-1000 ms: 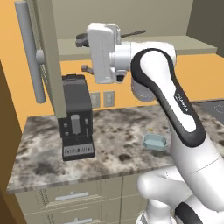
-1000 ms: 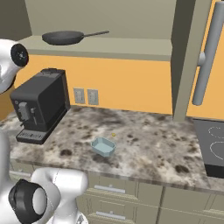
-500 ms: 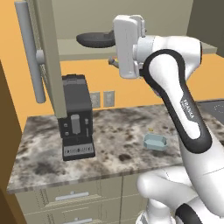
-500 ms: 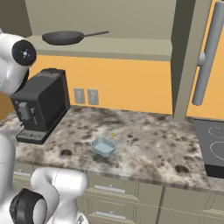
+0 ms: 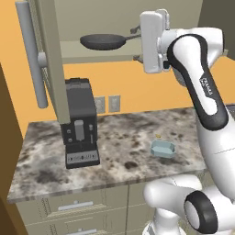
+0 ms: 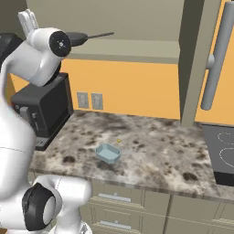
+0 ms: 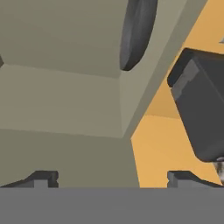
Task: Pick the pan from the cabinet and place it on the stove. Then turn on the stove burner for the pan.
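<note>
The dark grey pan [image 5: 103, 42] lies on the shelf of the open wall cabinet [image 5: 114, 55], its thin handle [image 5: 132, 36] pointing right. My gripper [image 5: 136, 44] hangs at shelf height out in front of the cabinet, well away from the handle's tip, and is open. In the hand view the pan [image 7: 136, 33] shows edge-on ahead in the cabinet, with nothing between the wide-apart fingertips [image 7: 43, 177] of the gripper [image 7: 113, 178]. From the right base view my arm hides the pan's bowl, leaving the handle [image 6: 98, 34] visible. The black stove [image 6: 223, 153] lies at the far right.
A black coffee machine [image 5: 80, 121] stands on the speckled counter [image 5: 124, 137] under the cabinet. A small pale-blue dish [image 5: 163, 149] lies mid-counter. The open cabinet door [image 5: 50, 55] with its bar handle [image 5: 32, 53] juts out at left; another door handle [image 6: 217, 59] is beside the stove.
My hand has swung right along the shelf, uncovering the pan in the left base view. In the right base view my arm has come in front of the pan's bowl.
</note>
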Tool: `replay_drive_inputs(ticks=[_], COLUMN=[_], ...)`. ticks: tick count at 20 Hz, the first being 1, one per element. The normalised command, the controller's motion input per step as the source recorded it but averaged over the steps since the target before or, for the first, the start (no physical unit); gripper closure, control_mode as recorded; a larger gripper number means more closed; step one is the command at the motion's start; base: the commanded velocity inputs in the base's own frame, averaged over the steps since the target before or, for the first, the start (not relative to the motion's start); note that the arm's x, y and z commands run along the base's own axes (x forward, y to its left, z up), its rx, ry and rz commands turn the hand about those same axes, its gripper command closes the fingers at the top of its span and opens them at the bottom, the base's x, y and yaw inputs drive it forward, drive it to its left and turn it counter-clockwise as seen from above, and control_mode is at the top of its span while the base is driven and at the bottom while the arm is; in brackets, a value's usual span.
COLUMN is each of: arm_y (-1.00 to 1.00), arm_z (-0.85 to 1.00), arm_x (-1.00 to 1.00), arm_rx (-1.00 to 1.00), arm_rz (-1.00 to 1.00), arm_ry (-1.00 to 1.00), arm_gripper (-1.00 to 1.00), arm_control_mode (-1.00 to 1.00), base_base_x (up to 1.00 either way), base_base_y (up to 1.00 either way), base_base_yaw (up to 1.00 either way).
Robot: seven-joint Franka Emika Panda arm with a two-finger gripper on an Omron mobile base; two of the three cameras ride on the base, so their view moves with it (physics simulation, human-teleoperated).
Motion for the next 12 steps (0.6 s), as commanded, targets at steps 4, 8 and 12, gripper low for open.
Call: replay_drive_inputs(ticks=[4, 8, 12], arm_y=[-0.51, -0.46, -0.50], arm_z=[0.00, 0.00, 0.00], arm_x=[0.70, 0.76, 0.74], arm_rx=[0.00, 0.00, 0.00], arm_rz=[0.00, 0.00, 0.00], arm_ry=[0.02, 0.00, 0.00], arm_gripper=[-1.00, -1.00, -1.00], arm_control_mode=[-1.00, -1.00, -1.00], base_base_x=[0.00, 0.00, 0.00], base_base_y=[0.00, 0.00, 0.00], base_base_yaw=[0.00, 0.00, 0.00])
